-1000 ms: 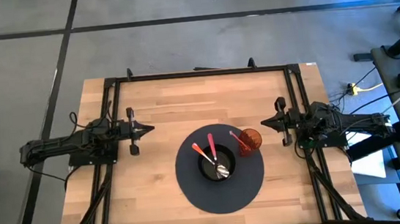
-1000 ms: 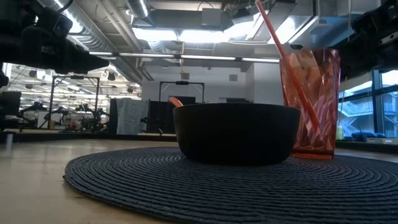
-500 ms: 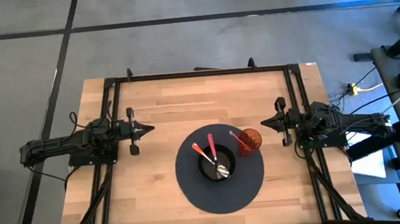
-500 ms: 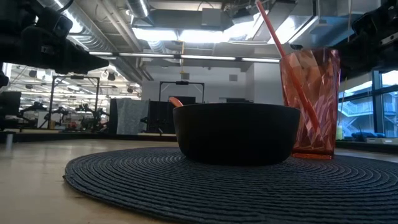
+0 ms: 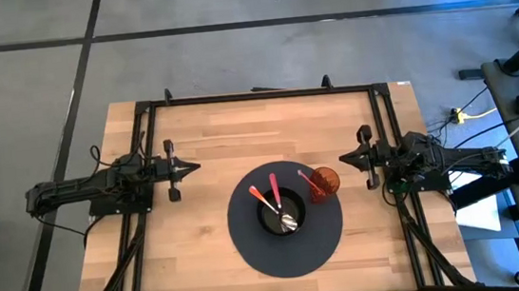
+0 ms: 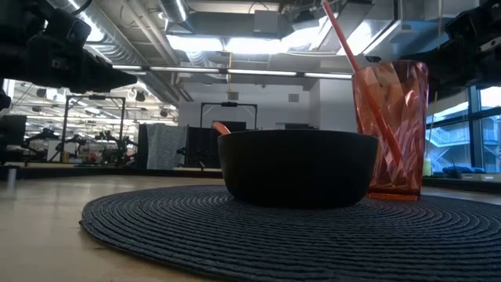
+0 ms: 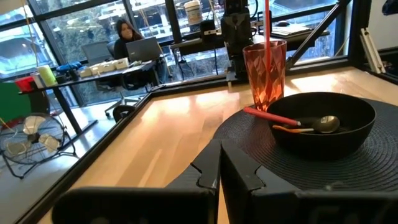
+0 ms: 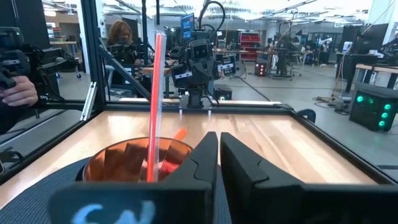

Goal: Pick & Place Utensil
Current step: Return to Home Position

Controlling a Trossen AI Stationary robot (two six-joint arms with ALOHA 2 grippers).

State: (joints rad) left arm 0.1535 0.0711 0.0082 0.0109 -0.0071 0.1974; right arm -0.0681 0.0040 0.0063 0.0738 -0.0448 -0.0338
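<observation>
A black bowl (image 5: pixel 281 212) sits in the middle of a round dark placemat (image 5: pixel 285 222). Two utensils with red-orange handles (image 5: pixel 270 197) and a metal spoon head (image 7: pixel 323 123) lie in the bowl, handles resting on its far-left rim. An orange tumbler (image 5: pixel 324 181) with a red straw (image 8: pixel 155 106) stands on the mat at the bowl's right. My left gripper (image 5: pixel 191 168) is shut and empty at the table's left. My right gripper (image 5: pixel 344 161) is shut and empty just right of the tumbler.
A black frame (image 5: pixel 255 97) runs along the table's far edge and both sides. Bare wood lies between each gripper and the mat. People sit at desks in the room beyond (image 7: pixel 127 34).
</observation>
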